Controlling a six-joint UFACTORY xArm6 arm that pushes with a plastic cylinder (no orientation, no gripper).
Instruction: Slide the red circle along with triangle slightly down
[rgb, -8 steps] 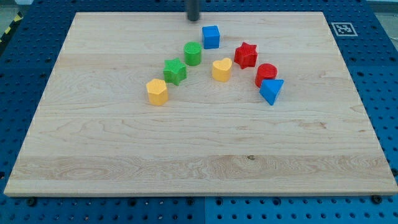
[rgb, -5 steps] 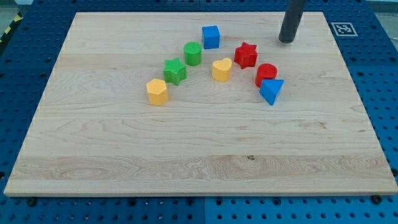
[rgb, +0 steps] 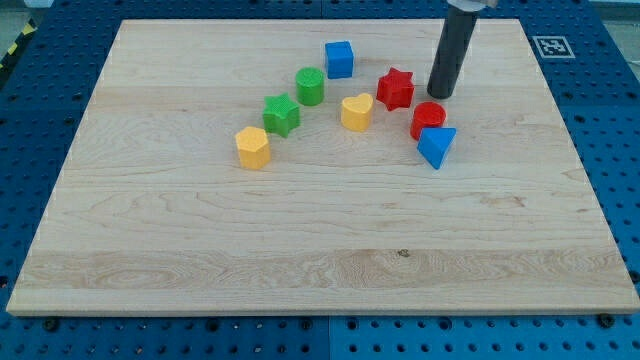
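The red circle (rgb: 427, 117) sits right of the board's middle, toward the view's top. The blue triangle (rgb: 436, 146) touches it just below and slightly to the right. My tip (rgb: 440, 94) rests on the board just above the red circle, a small gap from its top edge and to the right of the red star (rgb: 396, 88).
A blue cube (rgb: 339, 59), green cylinder (rgb: 310, 86), green star (rgb: 281, 114), yellow heart (rgb: 355, 112) and yellow hexagon (rgb: 253, 147) form an arc to the left. The wooden board (rgb: 300, 240) lies on a blue pegboard. A marker tag (rgb: 550, 46) is at top right.
My tip has travelled from the view's top centre to the right, then down and left, stopping just above the red circle. No block has moved.
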